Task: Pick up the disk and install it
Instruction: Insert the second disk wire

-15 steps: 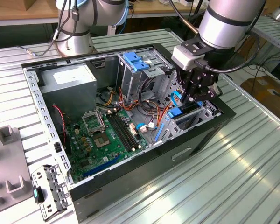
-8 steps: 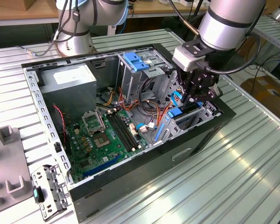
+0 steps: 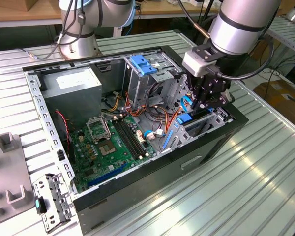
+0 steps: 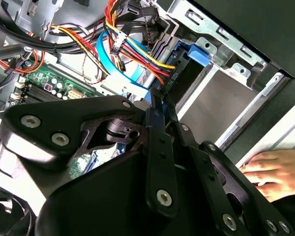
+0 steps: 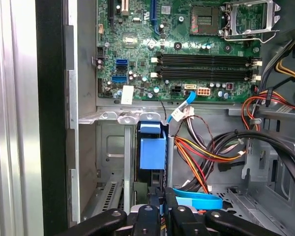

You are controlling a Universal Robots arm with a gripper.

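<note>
1. My hand (image 3: pixel 205 101) hangs low inside the open computer case (image 3: pixel 152 172), at the drive cage on the exterior view's right, beside the bundle of red, yellow and orange cables (image 3: pixel 169 118).
2. In the first wrist view my black fingers (image 5: pixel 157 209) stand pressed close together on the top edge of the disk (image 5: pixel 152 152), which sits upright in a narrow metal slot of the cage, its blue plastic rail facing the camera (only that blue end and a dark edge show, so I cannot make out the label).
3. A flat blue data cable (image 5: pixel 196 200) lies just beside my fingertips.
4. The green motherboard (image 3: pixel 113 142) lies on the case floor, past the cage.
5. In the second wrist view a person's hand (image 4: pixel 273 172) rests on the worktop beside the case.
6. The case lies on a ribbed metal worktop (image 3: pixel 246 177).
</note>
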